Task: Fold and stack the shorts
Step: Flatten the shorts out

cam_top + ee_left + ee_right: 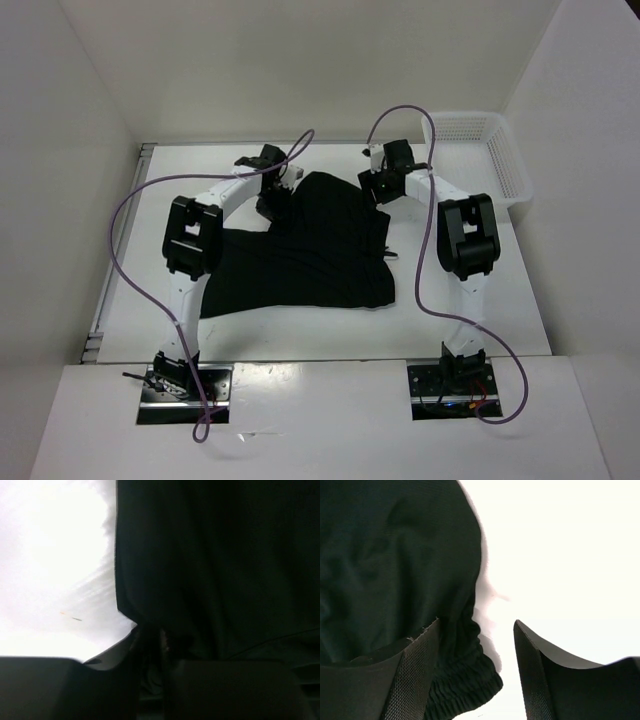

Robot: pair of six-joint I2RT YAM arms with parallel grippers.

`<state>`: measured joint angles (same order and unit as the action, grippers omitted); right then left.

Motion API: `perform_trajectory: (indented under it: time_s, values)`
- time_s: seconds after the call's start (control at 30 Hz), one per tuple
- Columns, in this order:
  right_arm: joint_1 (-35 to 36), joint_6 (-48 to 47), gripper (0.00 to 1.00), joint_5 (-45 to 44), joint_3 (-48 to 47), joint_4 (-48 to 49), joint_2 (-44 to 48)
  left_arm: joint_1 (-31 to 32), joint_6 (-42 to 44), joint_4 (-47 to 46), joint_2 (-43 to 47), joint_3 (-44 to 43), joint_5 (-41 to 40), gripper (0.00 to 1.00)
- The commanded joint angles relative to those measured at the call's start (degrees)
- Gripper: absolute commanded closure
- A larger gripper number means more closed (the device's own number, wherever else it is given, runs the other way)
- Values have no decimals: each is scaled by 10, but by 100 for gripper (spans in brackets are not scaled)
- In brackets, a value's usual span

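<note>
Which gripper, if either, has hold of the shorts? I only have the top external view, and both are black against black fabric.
Observer: In the right wrist view the right gripper is open, not closed on the shorts.
Operator: Where does it sit against the fabric?
Observer: The gathered elastic waistband lies right beside one finger; the other finger is over bare table.
Operator: And the left one?
Observer: In the left wrist view, fabric bunches between the fingers of the left gripper, and they are shut on it.
</note>
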<state>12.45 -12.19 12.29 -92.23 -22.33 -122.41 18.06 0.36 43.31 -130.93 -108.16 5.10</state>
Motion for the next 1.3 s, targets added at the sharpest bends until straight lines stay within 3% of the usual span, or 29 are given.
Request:
perform_trajectory:
  time_s: [0.0, 0.07, 0.2, 0.3, 0.33, 0.43, 0.53, 0.6, 0.67, 0.7, 0.8, 0.87, 0.9, 1.1, 1.13, 1.27]
  values:
    - [9, 4, 35, -35, 13, 20, 2, 0, -4, 34, 9, 11, 22, 91]
    - [14, -9, 35, -35, 29, 20, -4, 0, -4, 34, 20, 11, 29, 100]
    - [28, -32, 48, -41, 63, 20, 11, 0, -4, 35, 41, -22, 17, 100]
    - [41, -43, 71, -41, 98, 26, 27, 0, -4, -1, 77, -28, -36, 100]
    - [41, -49, 85, -41, 109, 26, 27, 6, -4, -12, 88, -28, -50, 100]
    - [41, -65, 100, -41, 115, 26, 41, 35, -4, -64, 166, 33, -105, 100]
    - [41, -83, 100, -60, 115, 33, 56, 87, -4, -70, 234, 131, -121, 99]
    - [41, -83, 100, -67, 120, 38, 67, 101, -4, -42, 248, 197, -50, 94]
    - [41, -88, 100, -72, 120, 38, 67, 117, -4, -1, 249, 242, -1, 65]
    - [41, -88, 100, -72, 126, 38, 74, 137, -4, 12, 256, 279, 41, 56]
    - [41, -88, 100, -72, 131, 38, 86, 145, -4, 27, 271, 296, 98, 42]
    - [41, -88, 100, -72, 144, 38, 92, 145, -4, 22, 271, 296, 82, 35]
    - [41, -88, 100, -72, 144, 38, 92, 145, -4, 10, 271, 287, 56, 24]
    - [41, -107, 100, -77, 179, 33, 118, 47, -4, -76, 261, 155, 54, 22]
    - [41, -107, 100, -72, 187, 33, 124, 8, -4, -84, 250, 130, 74, 22]
    - [41, -113, 100, -59, 193, 21, 124, -51, -4, -61, 150, 25, 156, 27]
